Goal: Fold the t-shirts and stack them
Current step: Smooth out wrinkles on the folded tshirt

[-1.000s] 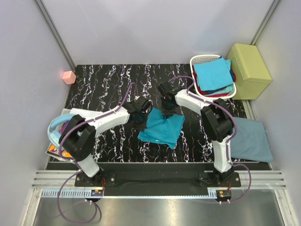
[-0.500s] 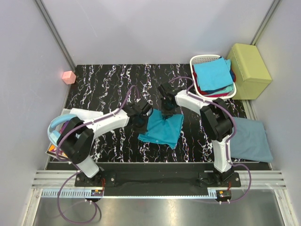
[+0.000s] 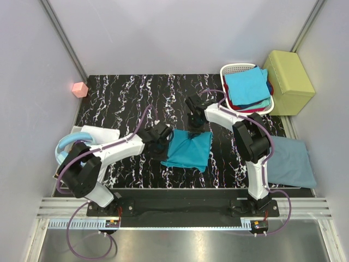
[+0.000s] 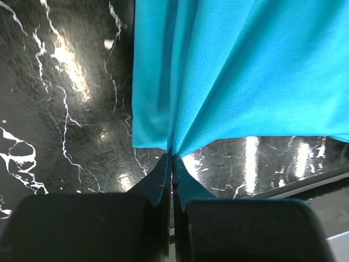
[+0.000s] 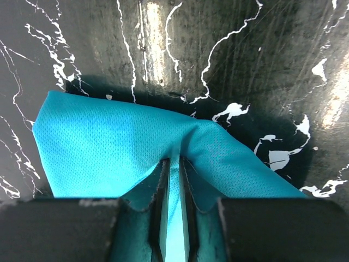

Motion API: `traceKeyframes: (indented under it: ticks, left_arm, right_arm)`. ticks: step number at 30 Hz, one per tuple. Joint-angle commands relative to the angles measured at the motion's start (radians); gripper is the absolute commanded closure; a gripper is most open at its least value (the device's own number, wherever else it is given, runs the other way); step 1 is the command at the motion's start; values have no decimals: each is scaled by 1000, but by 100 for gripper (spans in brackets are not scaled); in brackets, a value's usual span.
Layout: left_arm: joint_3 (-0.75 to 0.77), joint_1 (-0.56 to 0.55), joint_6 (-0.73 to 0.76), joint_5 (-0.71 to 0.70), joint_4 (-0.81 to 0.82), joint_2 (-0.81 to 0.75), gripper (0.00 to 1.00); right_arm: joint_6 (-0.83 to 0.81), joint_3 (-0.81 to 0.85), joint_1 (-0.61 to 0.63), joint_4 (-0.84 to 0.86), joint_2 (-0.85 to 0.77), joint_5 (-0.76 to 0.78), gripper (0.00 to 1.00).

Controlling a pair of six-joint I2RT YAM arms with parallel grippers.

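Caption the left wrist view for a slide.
Left fingers pinched shut on an edge of the teal t-shirt, cloth fanning out over the black marbled table.

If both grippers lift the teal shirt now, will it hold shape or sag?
Likely floppy: the teal shirt fans into pleats at the left gripper. It would probably sag between grips, since it tents at both grippers. The thin mesh looks light and may slide on the glossy table.
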Motion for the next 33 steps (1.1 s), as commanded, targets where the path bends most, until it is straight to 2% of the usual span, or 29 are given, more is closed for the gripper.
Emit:
traceKeyframes:
  ticks: [1, 3, 5, 6, 7, 9, 10, 14, 19, 22, 26, 28, 33]
  left_arm:
    - [-44, -9, -1, 24, -61, -17, 100]
    - [-38, -12, 8, -2, -61, -27, 100]
    - [-18, -17, 19, -61, -65, -72, 85]
    - [-6, -17, 20, -81, -69, -92, 76]
    - [19, -17, 23, -100, -72, -132, 64]
    - [65, -17, 31, -150, -76, -165, 54]
    - [80, -17, 31, -167, -82, -192, 45]
    - [151, -17, 46, -235, -88, -231, 35]
    - [231, -15, 79, -233, -46, -127, 40]
    - [269, -13, 92, -197, -9, -29, 53]
    - [283, -13, 105, -154, 60, 64, 72]
    - [295, -12, 105, -149, 76, 97, 78]
    - [309, -10, 97, -108, 100, 173, 82]
  right_arm:
    - [-12, -43, -8, -4, 68, 51, 80]
    - [-20, -45, -8, -3, 44, 65, 76]
    - [-24, -45, -8, 0, 8, 68, 71]
    - [-24, -40, -8, -3, -34, 101, 65]
    - [-26, -25, -6, -10, -59, 108, 62]
    - [-26, 3, -8, -23, -125, 125, 55]
    - [-34, 42, -6, -45, -142, 129, 53]
    - [-38, 139, -8, -104, -228, 137, 50]
    - [-26, 129, -5, -133, -292, 97, 53]
    - [-15, 34, 3, -129, -341, 91, 59]
    - [6, -118, 17, -98, -432, 91, 81]
    - [21, -199, 25, -81, -463, 91, 85]
    - [46, -302, 31, -63, -516, 91, 87]
